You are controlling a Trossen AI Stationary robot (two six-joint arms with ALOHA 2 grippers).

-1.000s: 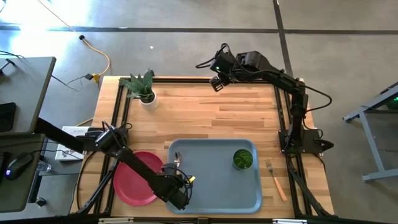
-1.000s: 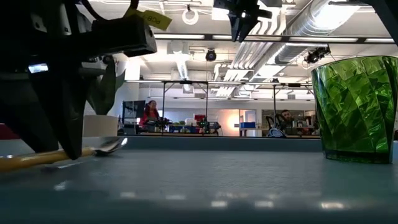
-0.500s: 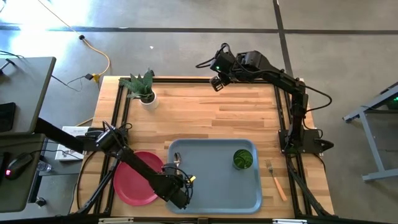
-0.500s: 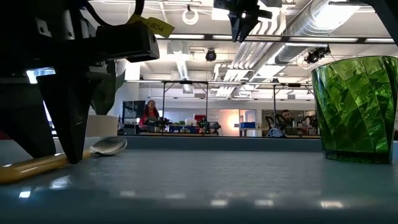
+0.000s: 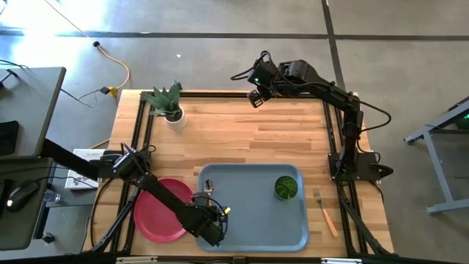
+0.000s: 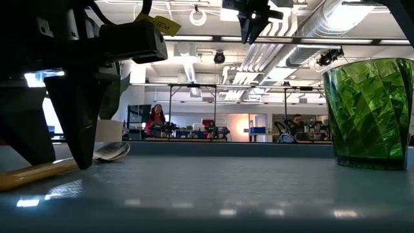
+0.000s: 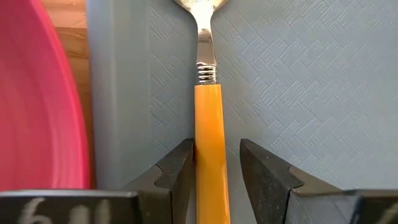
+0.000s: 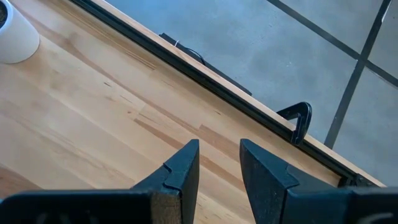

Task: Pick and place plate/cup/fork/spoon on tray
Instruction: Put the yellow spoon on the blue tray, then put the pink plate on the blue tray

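Left tool (image 7: pixel 216 167) fingers spread; spoon (image 7: pixel 209 124) between, on tray (image 7: pixel 311 93).

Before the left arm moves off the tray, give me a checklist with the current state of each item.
1. Spoon lying flat on tray: ok.
2. Left gripper fingers clear of the handle: not ok, one finger touches it.
3. Cup upright on tray: ok.
4. Plate on tray: not ok, beside it on the table.
5. Fork on tray: not ok, off its right edge.
6. Right gripper parked away, empty: ok.
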